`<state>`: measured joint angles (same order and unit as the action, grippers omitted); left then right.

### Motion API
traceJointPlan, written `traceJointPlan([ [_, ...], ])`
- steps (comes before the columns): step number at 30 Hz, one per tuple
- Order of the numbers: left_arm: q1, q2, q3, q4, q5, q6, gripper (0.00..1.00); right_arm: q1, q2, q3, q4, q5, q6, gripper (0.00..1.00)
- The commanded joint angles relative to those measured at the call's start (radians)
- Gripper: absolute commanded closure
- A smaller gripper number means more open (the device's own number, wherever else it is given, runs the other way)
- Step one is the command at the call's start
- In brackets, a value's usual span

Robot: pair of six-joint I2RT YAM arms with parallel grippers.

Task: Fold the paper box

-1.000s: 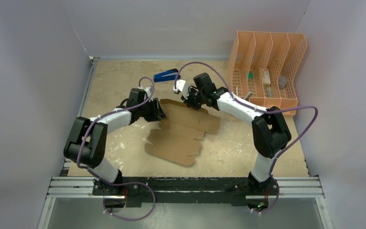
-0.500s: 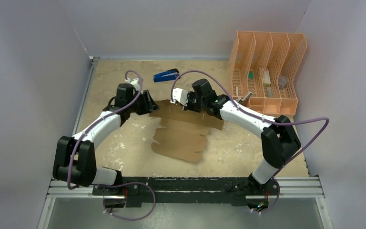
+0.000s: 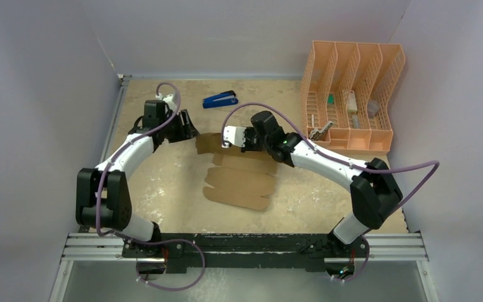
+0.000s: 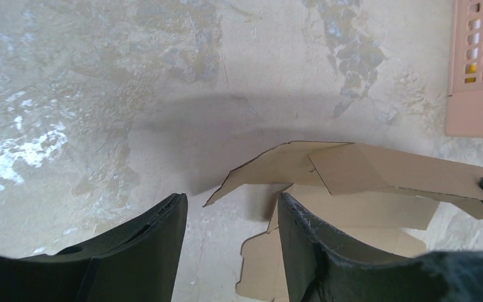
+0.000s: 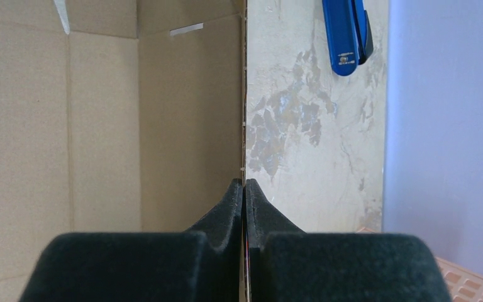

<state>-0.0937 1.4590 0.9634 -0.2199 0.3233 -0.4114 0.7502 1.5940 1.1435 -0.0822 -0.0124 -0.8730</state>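
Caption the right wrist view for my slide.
Right tool pinches the paper box by its edge; blue stapler lies beyond.

The box point(image 3: 239, 184) is a plain brown die-cut cardboard sheet with rounded flaps, still unfolded, in the middle of the table point(image 3: 163, 189). Its near panels lie flat; the far panel is raised and tilted.

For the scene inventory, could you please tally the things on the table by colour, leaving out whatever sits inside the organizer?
Brown: 1, box
Blue: 1, stapler
Orange: 1, organizer
Total: 3
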Motion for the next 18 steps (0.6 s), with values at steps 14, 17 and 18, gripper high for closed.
traceJointPlan([
  [14, -0.014, 0.142, 0.099, 0.001, 0.218, 0.132, 0.54, 0.052, -0.049, -0.033, 0.074, 0.088, -0.092, 1.0],
  [17, -0.017, 0.157, 0.106, -0.022, 0.208, 0.148, 0.57, 0.061, -0.05, -0.04, 0.079, 0.1, -0.118, 1.0],
  [18, -0.019, 0.161, 0.11, -0.03, 0.199, 0.154, 0.58, 0.063, -0.051, -0.043, 0.079, 0.105, -0.127, 1.0],
])
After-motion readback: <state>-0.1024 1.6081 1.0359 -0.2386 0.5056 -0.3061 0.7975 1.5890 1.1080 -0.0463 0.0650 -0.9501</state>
